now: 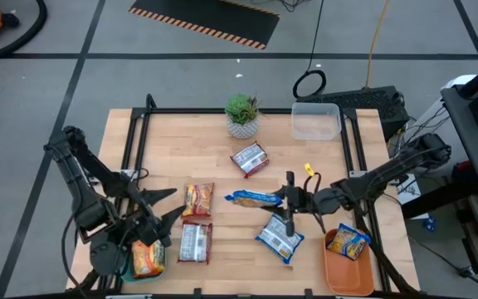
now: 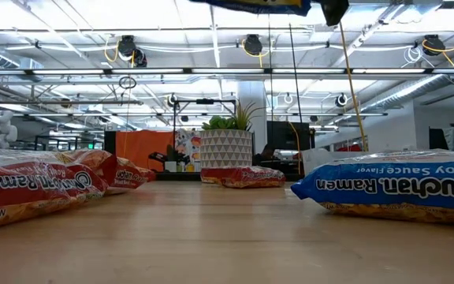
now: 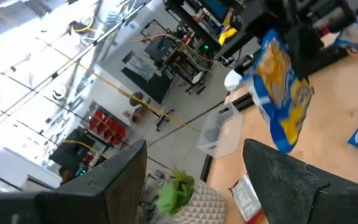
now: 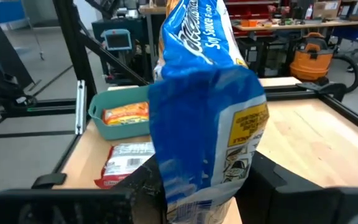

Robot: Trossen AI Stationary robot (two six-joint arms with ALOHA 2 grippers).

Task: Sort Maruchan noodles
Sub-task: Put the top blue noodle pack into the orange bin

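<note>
My right gripper is shut on a blue-and-yellow noodle packet, above the table's middle; the low view shows it at the top edge. My left gripper hovers open over the table's left part, beside an orange packet and a red packet that lie flat. A dark red packet and a blue-white one also lie flat. One orange packet sits in the teal tray, one yellow-and-blue packet in the orange tray. My right gripper pinches the blue-and-yellow packet between its two fingers at one short end. The fingers come level from the table's right side and lie along the packet. The packet is lifted clear of the table and stands on edge, reaching out past the fingertips toward the left.
A potted plant and a clear plastic tub stand at the far edge. The teal tray is at the near left corner, the orange tray at the near right. Bare wood shows between the plant and the left frame rail.
</note>
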